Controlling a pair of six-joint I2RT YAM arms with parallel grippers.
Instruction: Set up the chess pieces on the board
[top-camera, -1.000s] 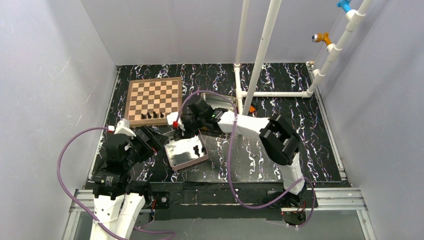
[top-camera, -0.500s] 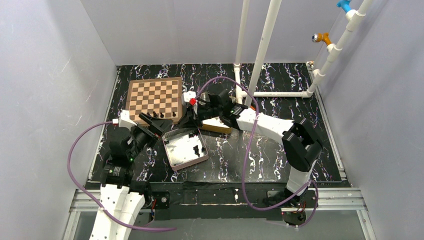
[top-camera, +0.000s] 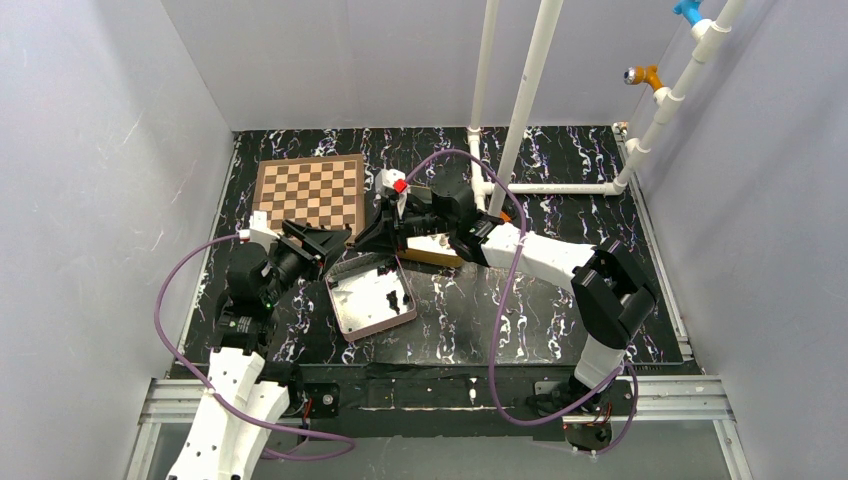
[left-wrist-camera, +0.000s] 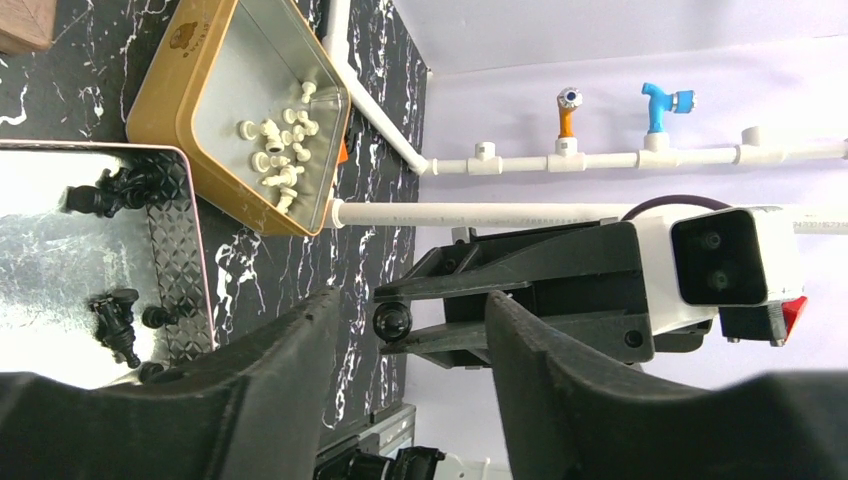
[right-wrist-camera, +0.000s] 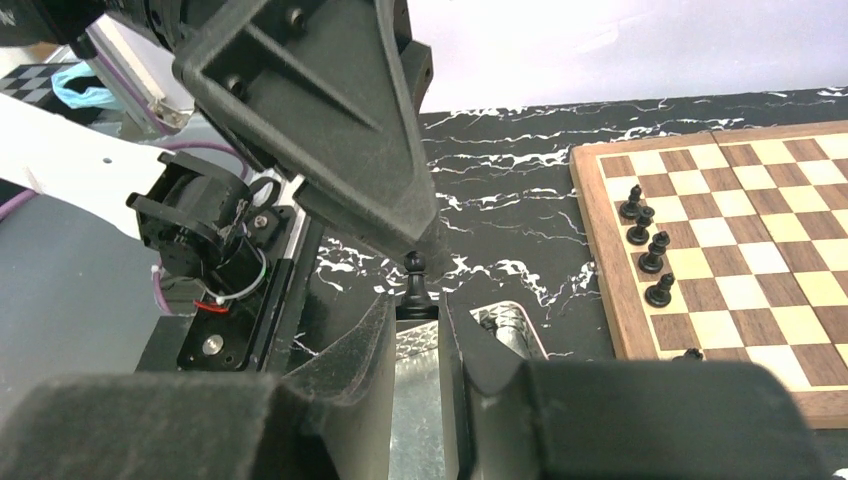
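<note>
The board (top-camera: 308, 193) lies far left, with black chess pieces (right-wrist-camera: 655, 253) lined along one edge. Just beside it (above the silver tin (top-camera: 362, 302)) the right gripper (right-wrist-camera: 415, 305) pinches a black pawn (right-wrist-camera: 414, 282). Facing it, the left gripper (left-wrist-camera: 408, 312) has its fingers half open.

Matt wooden board (top-camera: 308, 185) — shiny metal tin (top-camera: 355, 300).

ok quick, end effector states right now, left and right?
Left end effector: open, holding nothing.
Right end effector: closed on a black chess piece.
</note>
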